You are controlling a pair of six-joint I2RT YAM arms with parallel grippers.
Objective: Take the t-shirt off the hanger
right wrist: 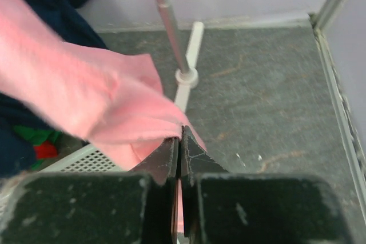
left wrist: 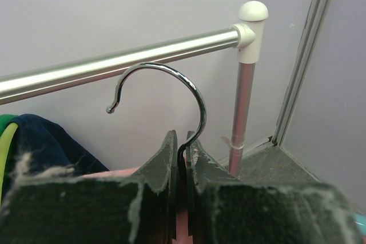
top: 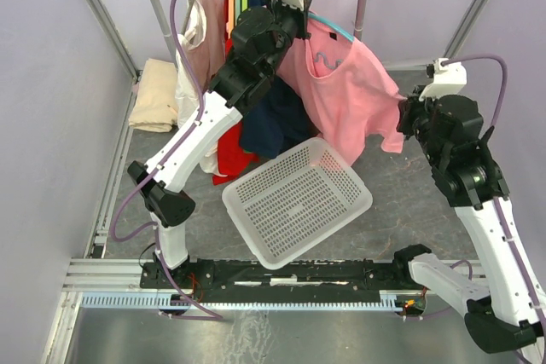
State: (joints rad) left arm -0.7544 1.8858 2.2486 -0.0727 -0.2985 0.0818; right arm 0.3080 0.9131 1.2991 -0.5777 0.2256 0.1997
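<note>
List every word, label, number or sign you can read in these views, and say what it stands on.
None. No readable word, number, brand or sign shows on the t-shirt, the hanger, the basket or the rail in any view.

Camera layout: one high overview and two close wrist views.
The top external camera looks down from above and behind both arm bases onto the grey table [top: 401, 189]. The left wrist camera sits close behind the dark padded left fingers [left wrist: 163, 164] and faces upward at the chrome wire hanger hook [left wrist: 198, 96] between them, with the silver metal rail [left wrist: 114, 64] beyond. The right wrist camera looks down past the right fingers [right wrist: 166, 161] at the pink cotton t-shirt [right wrist: 86, 90]. The overview also shows the rail and the t-shirt.
</note>
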